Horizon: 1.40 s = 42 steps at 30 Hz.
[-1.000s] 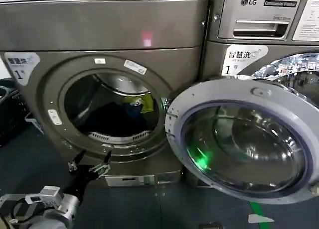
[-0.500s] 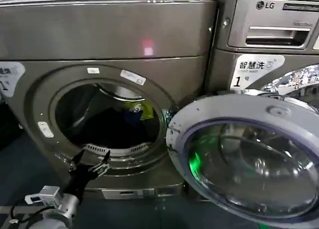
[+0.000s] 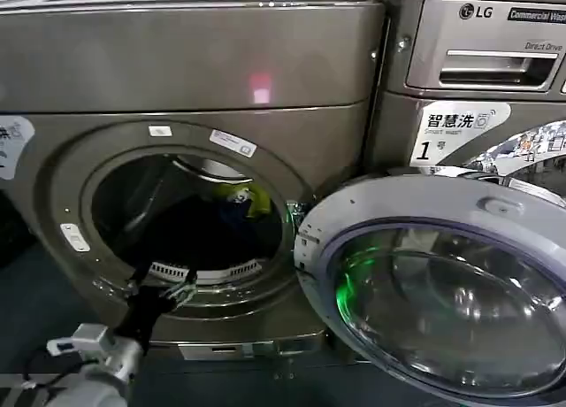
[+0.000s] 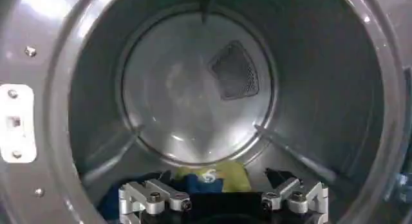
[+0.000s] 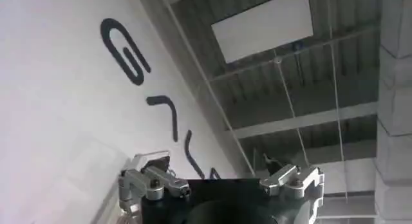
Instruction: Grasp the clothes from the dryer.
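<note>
2 colors show in the clothes (image 3: 208, 226): a dark navy heap, soft and rumpled, and a small yellow-green piece (image 3: 250, 197) at about 1 o'clock from the heap. They lie low inside the dryer (image 3: 186, 62), toward the back of its drum. In the left wrist view the clothes (image 4: 209, 178) sit on the drum floor just past the gripper's fingertips, blue with the yellow-green bit in the middle. The dryer is big, smooth and bronze-grey, with a flat plain top panel and a round port. Its drum is shiny metal with a round back wall and a dark mesh patch. Its round door (image 3: 433, 283) hangs open at 3 o'clock from the port, with a pale grey rim and curved glass that glints green. The left gripper (image 3: 161, 285) is at 6 o'clock on the port's lip, its black fingers spread wide and holding nothing. The right gripper (image 5: 219, 180) points up at a ceiling and a white wall with dark letters, its fingers also wide apart and empty.
</note>
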Tool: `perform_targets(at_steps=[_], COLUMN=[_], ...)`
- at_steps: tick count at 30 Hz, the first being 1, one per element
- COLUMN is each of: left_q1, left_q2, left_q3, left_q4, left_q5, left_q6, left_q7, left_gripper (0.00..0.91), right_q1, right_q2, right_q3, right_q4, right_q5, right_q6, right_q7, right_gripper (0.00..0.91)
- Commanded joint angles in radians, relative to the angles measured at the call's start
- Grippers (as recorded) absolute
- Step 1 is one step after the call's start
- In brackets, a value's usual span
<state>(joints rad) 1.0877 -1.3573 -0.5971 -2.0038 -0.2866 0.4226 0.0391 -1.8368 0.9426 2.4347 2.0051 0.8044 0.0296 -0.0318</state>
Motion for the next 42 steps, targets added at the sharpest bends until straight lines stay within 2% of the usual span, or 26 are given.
perform_targets(at_steps=[1, 7, 18, 24, 28, 30, 31, 36, 38, 42], left_q1=[-0.299, -0.475, -0.755, -0.853, -0.925, -0.944, -0.946, -0.984, -1.012, -1.077], left_q2=[0.006, -0.018, -0.077, -0.097, -0.105, -0.104, -0.093, -0.052, -0.026, 0.011], left_q3=[0.076, 0.156, 0.206, 0.221, 0.228, 0.235, 0.254, 0.328, 0.376, 0.512], left_q4=[0.324, 0.551, 0.951, 1.127, 1.313, 1.366, 1.366, 1.382, 1.397, 1.477], left_q5=[0.009, 0.037, 0.059, 0.075, 0.091, 0.099, 0.093, 0.100, 0.152, 0.250], left_q6=[-0.034, -0.064, -0.115, -0.143, -0.172, -0.162, -0.117, -0.043, -0.022, -0.059], left_q7=[-0.008, -0.020, -0.024, -0.014, 0.017, 0.035, 0.068, 0.187, 0.293, 0.484], left_gripper=[0.907, 0.907, 0.907, 0.907, 0.907, 0.907, 0.907, 0.907, 0.907, 0.907], right_q1=[-0.004, -0.013, -0.008, 0.003, 0.013, 0.017, 0.018, 0.023, 0.021, 0.017], right_q2=[0.001, 0.000, -0.009, -0.003, 0.003, 0.006, 0.007, 0.005, 0.005, -0.001], right_q3=[0.005, 0.018, 0.024, 0.017, 0.008, 0.005, 0.004, 0.001, 0.002, 0.009], right_q4=[0.005, 0.007, 0.010, 0.010, 0.013, 0.013, 0.012, 0.010, 0.010, 0.005], right_q5=[0.001, 0.008, 0.016, 0.016, 0.016, 0.016, 0.017, 0.017, 0.017, 0.018], right_q6=[0.002, 0.002, 0.002, 0.004, 0.005, 0.006, 0.006, 0.006, 0.007, 0.007], right_q7=[0.000, -0.004, -0.010, -0.013, -0.014, -0.013, -0.014, -0.014, -0.015, -0.015], right_gripper=[0.907, 0.907, 0.907, 0.907, 0.907, 0.907, 0.907, 0.907, 0.907, 0.907])
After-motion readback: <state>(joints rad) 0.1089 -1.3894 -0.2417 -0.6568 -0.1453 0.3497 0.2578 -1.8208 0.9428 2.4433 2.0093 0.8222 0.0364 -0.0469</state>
